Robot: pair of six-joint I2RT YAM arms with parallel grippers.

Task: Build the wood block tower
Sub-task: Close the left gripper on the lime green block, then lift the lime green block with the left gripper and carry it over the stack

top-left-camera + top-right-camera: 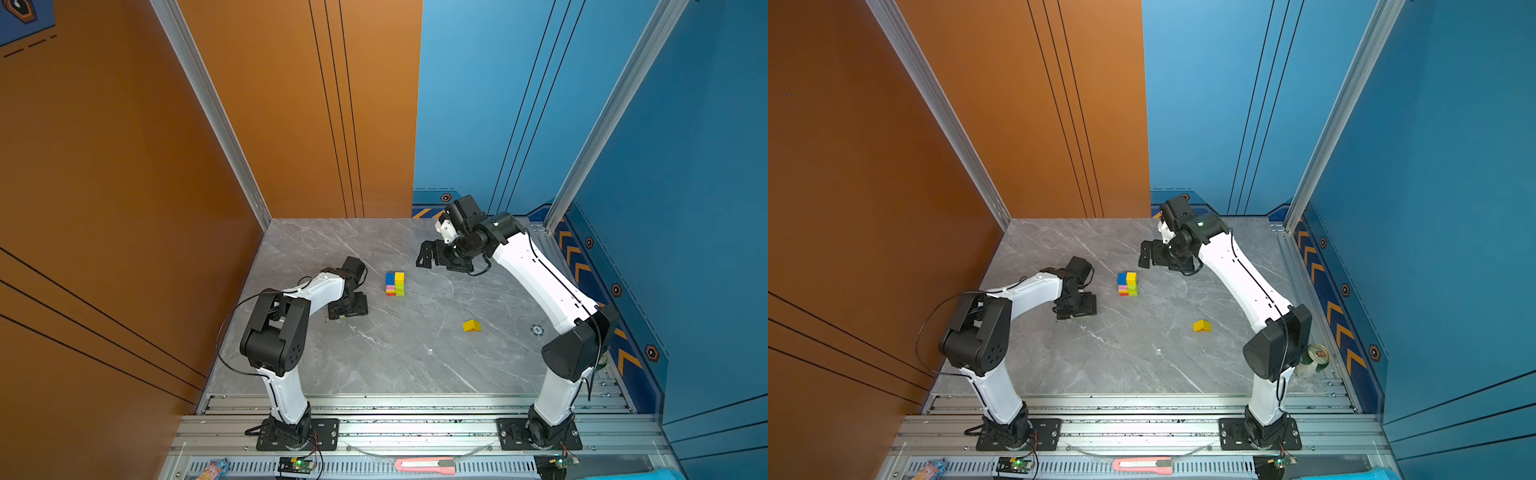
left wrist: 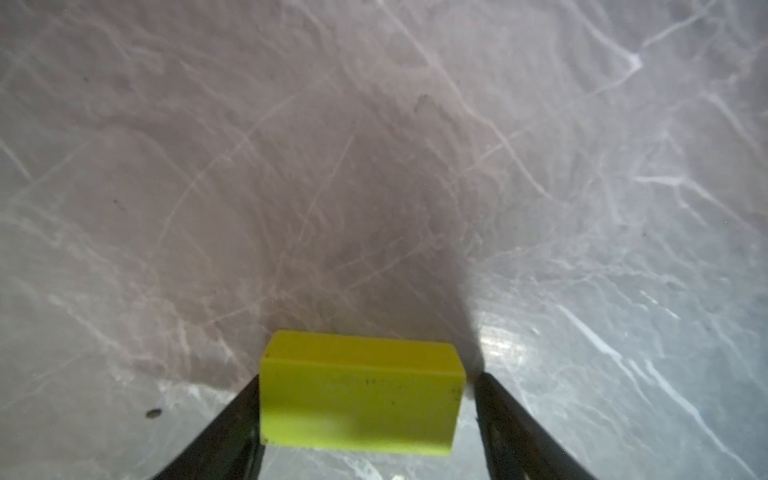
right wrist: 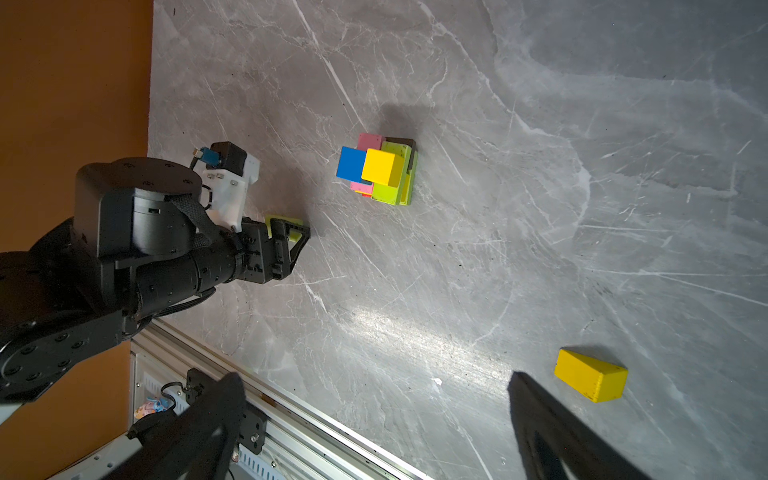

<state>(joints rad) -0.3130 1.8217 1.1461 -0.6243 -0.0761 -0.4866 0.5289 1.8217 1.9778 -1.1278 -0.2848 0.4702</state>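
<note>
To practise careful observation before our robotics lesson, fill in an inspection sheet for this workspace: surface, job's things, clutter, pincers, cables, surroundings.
Surface: grey marbled tabletop, with white veins and scuffs.
Job's things: multicoloured wood block stack mid-table; yellow triangular wood prism lying apart from it; lime-green wood block left of the stack.
Clutter: small blue round disc near the table's right edge; green-and-white drinks can at the right front corner; pink utility knife on the front aluminium rail.
Pincers: left pincer straddles the lime-green block, with a slim gap at one finger; right pincer is open, empty and beyond the stack.
Cables: black cable looping off the left arm, clear of the blocks.
Surroundings: orange wall panel; blue wall panel.
</note>
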